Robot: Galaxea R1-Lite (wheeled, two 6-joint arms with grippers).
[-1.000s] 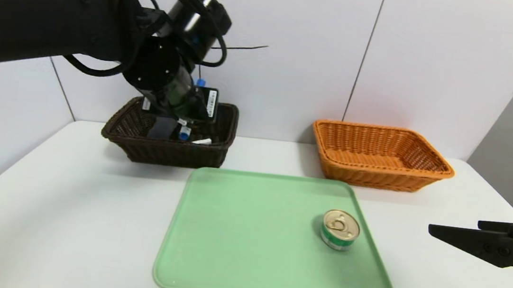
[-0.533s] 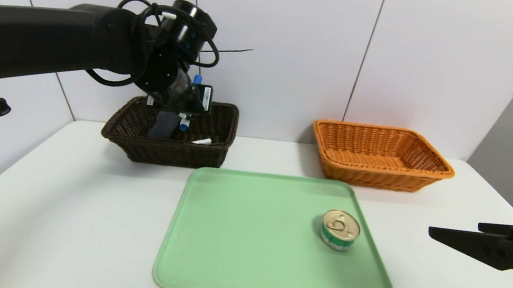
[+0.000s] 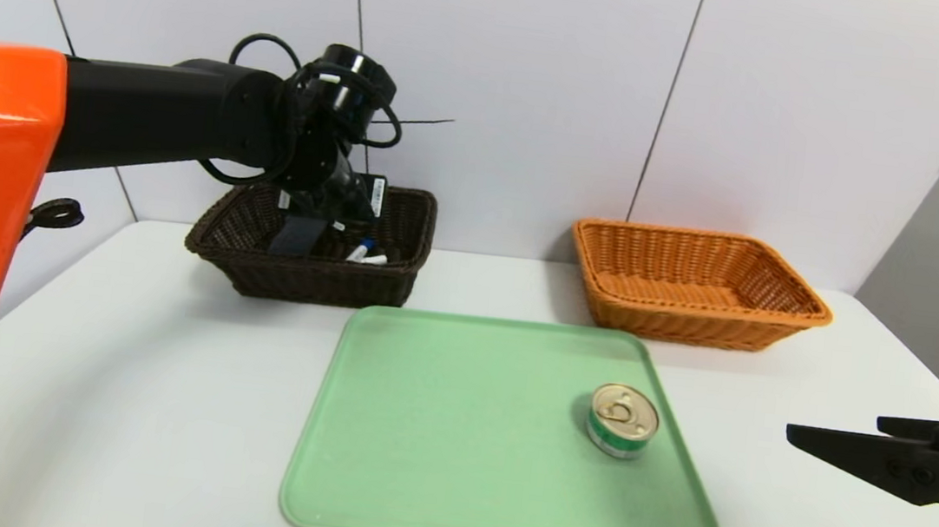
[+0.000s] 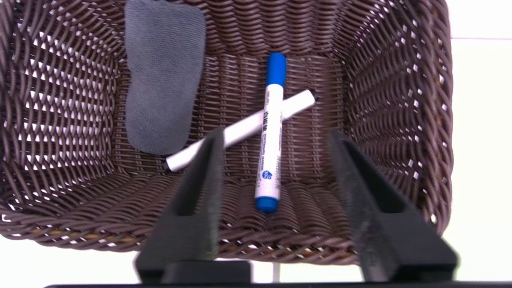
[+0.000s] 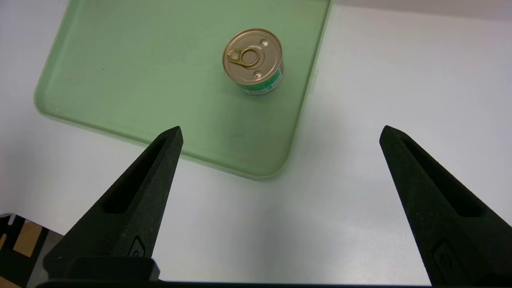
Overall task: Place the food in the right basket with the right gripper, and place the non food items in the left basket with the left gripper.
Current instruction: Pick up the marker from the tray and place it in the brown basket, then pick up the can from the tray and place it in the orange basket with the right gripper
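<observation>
My left gripper [image 4: 272, 176] hangs open over the dark basket [image 3: 307, 277], upper left, markers [image 4: 269, 132] inside. Lower right, my open right gripper [image 5: 280, 136] must next reach the can [image 3: 622, 419] on the tray [image 3: 430, 469].

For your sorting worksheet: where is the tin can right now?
In the head view, the tin can stands upright on the green tray, near its right edge, in front of the orange basket.

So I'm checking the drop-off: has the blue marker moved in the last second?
Yes. The blue marker was held above the dark basket a second ago; now it lies inside, across a white marker, below the open left gripper.
</observation>
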